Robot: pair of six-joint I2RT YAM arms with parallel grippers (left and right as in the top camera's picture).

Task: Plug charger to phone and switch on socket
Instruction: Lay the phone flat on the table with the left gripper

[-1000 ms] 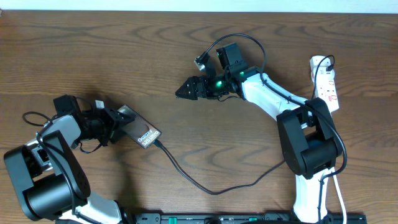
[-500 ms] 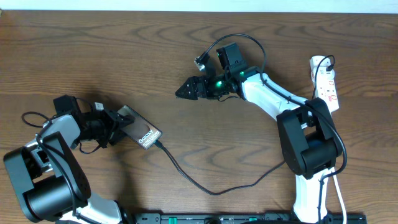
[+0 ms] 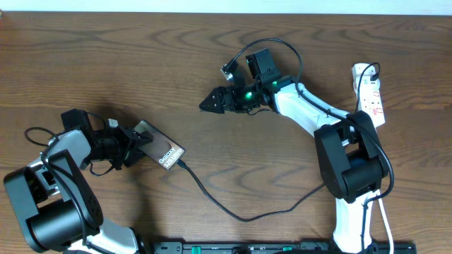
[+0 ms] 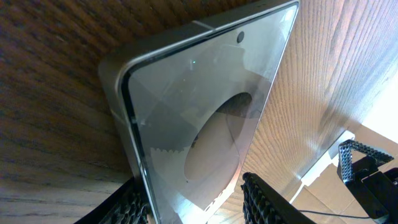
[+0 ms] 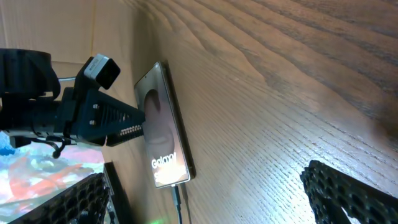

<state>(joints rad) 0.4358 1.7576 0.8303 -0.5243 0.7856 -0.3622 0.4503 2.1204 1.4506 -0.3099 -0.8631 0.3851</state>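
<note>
Left gripper [image 3: 134, 144]: ribbed black fingers [image 4: 266, 198] pinch one end of the slim brownish rectangular phone [image 3: 162, 150], left of centre; right gripper [image 3: 206, 104]: fingers [image 5: 351, 193] spread wide, empty, well apart from it. All three views show the glass face; the overhead alone shows the thin black charger cable [image 3: 212, 201] meeting the phone's lettered end and the long white power strip [image 3: 373, 92] far right. Surface: dark wood-grain table [image 3: 106, 63], with a pale strip along the far edge.

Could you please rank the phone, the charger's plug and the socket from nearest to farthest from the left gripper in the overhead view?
1. phone, held in the left gripper.
2. charger's plug, at the phone's far end.
3. socket, far off on the right side.
</note>
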